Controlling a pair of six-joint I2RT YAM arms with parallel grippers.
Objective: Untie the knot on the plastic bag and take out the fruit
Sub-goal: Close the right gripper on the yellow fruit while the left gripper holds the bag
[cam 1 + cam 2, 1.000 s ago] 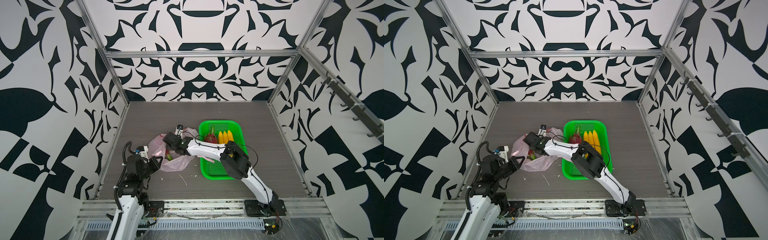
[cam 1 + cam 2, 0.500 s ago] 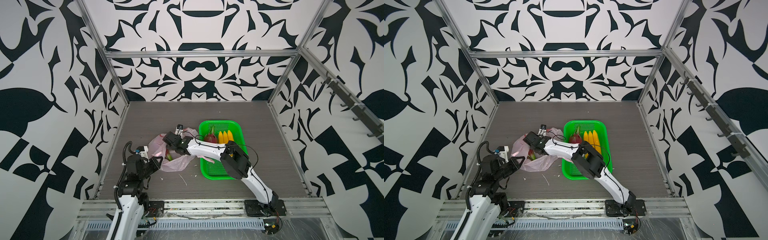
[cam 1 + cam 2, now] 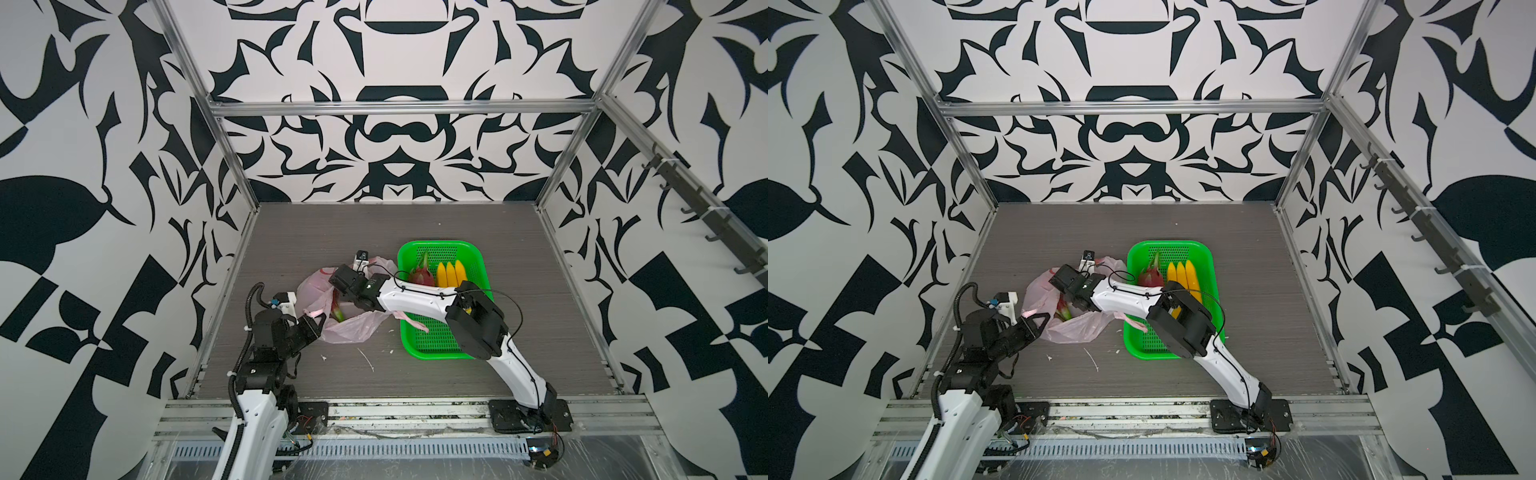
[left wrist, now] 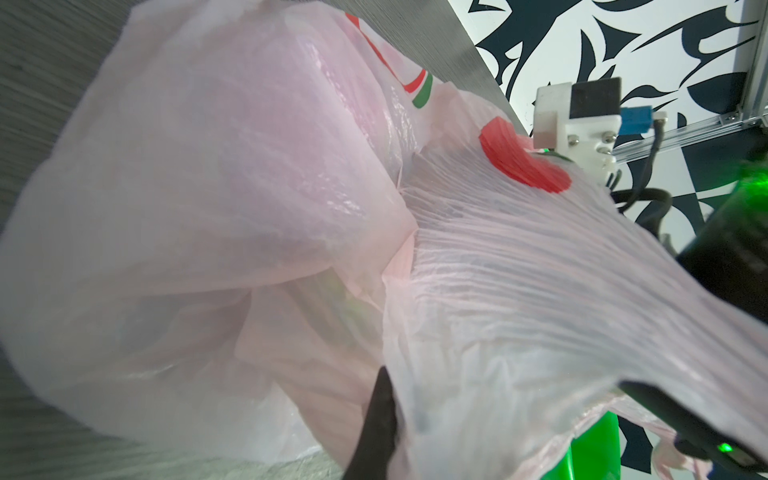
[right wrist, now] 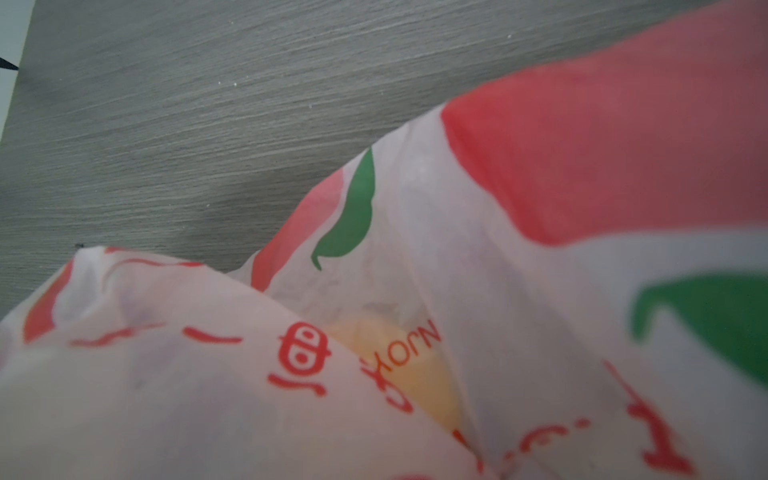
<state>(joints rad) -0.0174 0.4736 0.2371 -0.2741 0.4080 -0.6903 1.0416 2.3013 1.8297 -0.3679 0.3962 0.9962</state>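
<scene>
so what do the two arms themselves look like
The left arm and right arm have white shells and black joint housings. A ribbed black hose loops along the left one; a thin black cable arcs off the right one.

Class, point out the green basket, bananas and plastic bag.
green basket (image 3: 432, 343), in a top view, bare mesh floor
bananas (image 3: 451, 274), in a top view, middle banana
plastic bag (image 3: 353, 328), in a top view, near side

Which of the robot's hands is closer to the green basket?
Right. The right hand hovers over the plastic bag beside the basket; the left hand grips the bag's farther edge.
</scene>
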